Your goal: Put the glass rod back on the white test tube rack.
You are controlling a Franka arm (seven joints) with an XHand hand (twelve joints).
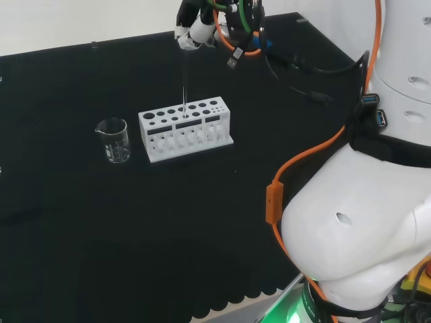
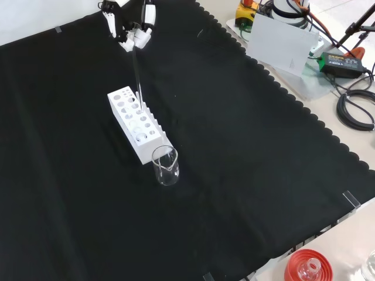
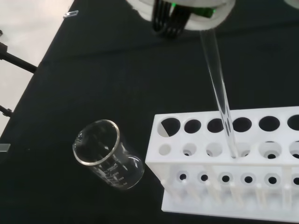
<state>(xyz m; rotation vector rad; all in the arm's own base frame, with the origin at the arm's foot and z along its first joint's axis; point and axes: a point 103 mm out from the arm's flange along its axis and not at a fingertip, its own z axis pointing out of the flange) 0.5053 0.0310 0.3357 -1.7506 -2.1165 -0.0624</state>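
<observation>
The hand (image 1: pixel 192 30) pinches the top of the glass rod (image 1: pixel 184 87), which hangs upright with its tip just above a front-row hole of the white test tube rack (image 1: pixel 185 128). Let go askew, the rod could tip and fall toward the beaker (image 1: pixel 113 139) at the rack's 9 o'clock in the head view. The rod looks thin, clear and straight

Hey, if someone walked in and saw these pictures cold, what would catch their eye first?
Probably the white test tube rack standing bright on the black cloth, with a thin glass rod held upright over it, its lower tip at one of the holes. The hand pinches the rod's upper end above the rack. Next, the empty glass beaker standing just left of the rack in the head view.
</observation>
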